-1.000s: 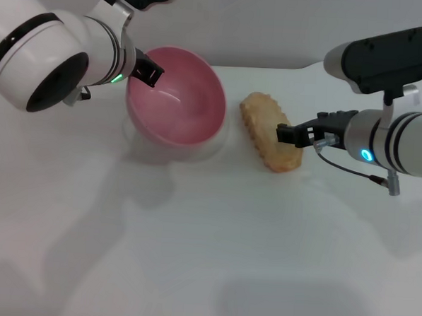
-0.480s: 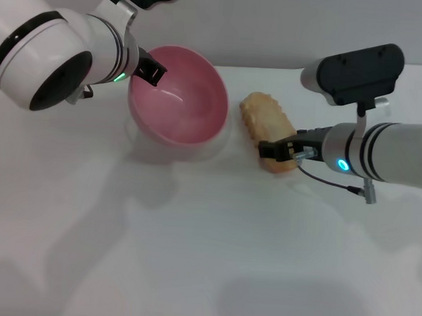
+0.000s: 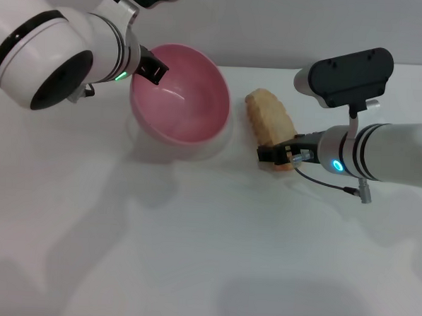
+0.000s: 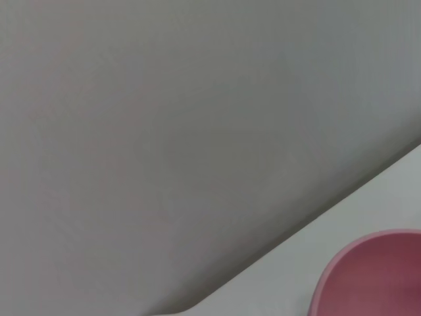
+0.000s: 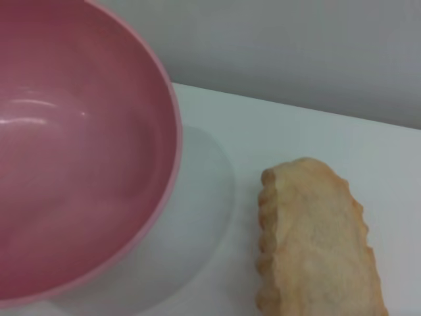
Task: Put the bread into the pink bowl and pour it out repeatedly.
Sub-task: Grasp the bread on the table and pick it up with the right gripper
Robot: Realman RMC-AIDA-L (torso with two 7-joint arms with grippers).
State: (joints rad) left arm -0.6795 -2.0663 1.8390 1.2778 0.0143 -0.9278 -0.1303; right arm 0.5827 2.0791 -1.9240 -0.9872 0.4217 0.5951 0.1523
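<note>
The bread (image 3: pixel 269 121) lies on the white table (image 3: pixel 192 256) just to the right of the pink bowl (image 3: pixel 180 96), outside it and not touching it. It is a long loaf, pale tan and matte on the side that faces up, with a scalloped, ridged edge running down its length; in the right wrist view the bread (image 5: pixel 316 243) shows a plain, faintly mottled surface with small bumps along the side nearest the bowl. Its far end points toward the wall, and its near end sits under the right gripper (image 3: pixel 276 155).

The right gripper is at that near end of the loaf, low over the table, its dark fingers (image 3: pixel 266 154) against the bread's tip. I cannot tell from here whether the jaws are clamped on the loaf or merely around it.

The pink bowl is smooth and glossy, deep and rounded, with nothing in it. It is tipped, its mouth turned toward the bread and its rim lifted on the left side. The right wrist view shows the bowl (image 5: pixel 79 164) with soft highlights on its inner wall and a faint shadow on the table beneath its rim.

The left gripper (image 3: pixel 150 69) is at the bowl's left rim, its dark fingers pinched on the edge and holding the bowl tilted.
</note>
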